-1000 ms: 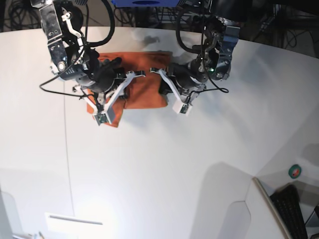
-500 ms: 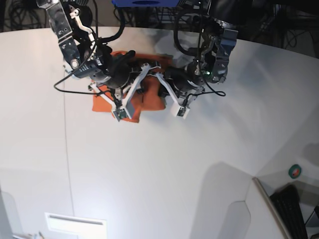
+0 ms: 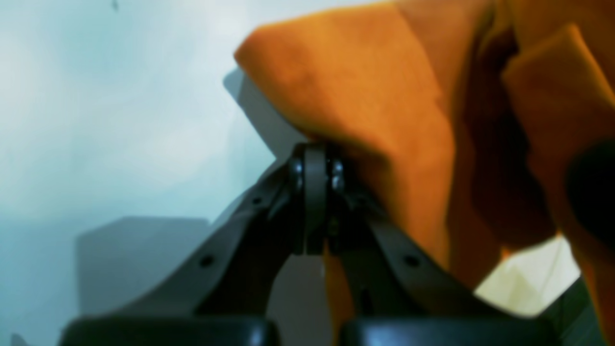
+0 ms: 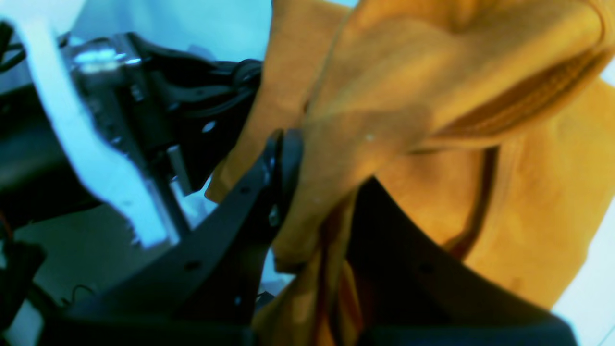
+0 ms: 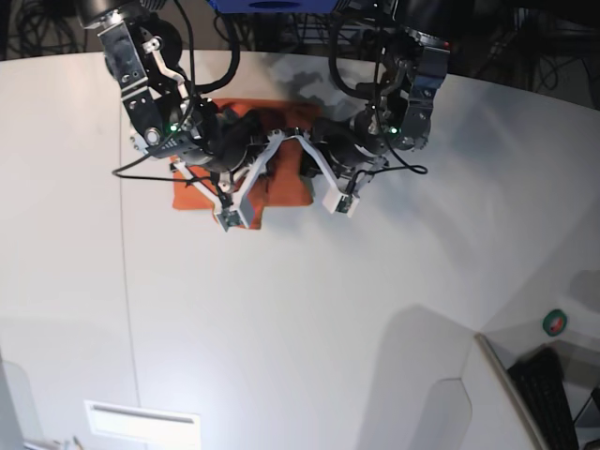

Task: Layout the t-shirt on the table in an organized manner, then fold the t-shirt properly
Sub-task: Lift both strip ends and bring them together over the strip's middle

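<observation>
- The plain orange short-sleeved cloth t-shirt (image 5: 281, 178) lies bunched at the far side of the large smooth white counter (image 5: 309, 319), under both arms, its long axis running roughly across the base view.
- My left fingers (image 3: 314, 158) are pressed fully together, with an orange fold draped against their tips; I judge they pinch the shirt's edge.
- My right fingers (image 4: 307, 158) stand nearly shut with cloth passing between them, so I read this as a grip on a fold.
- Both arms meet over the shirt's middle; neither is clearly nearer, and the cloth lies directly ahead of each pair of fingers.
- Hidden: in the base view the arms cover most of the shirt, so collar, sleeves and hem cannot be told apart; both wrist views are blurred.
</observation>
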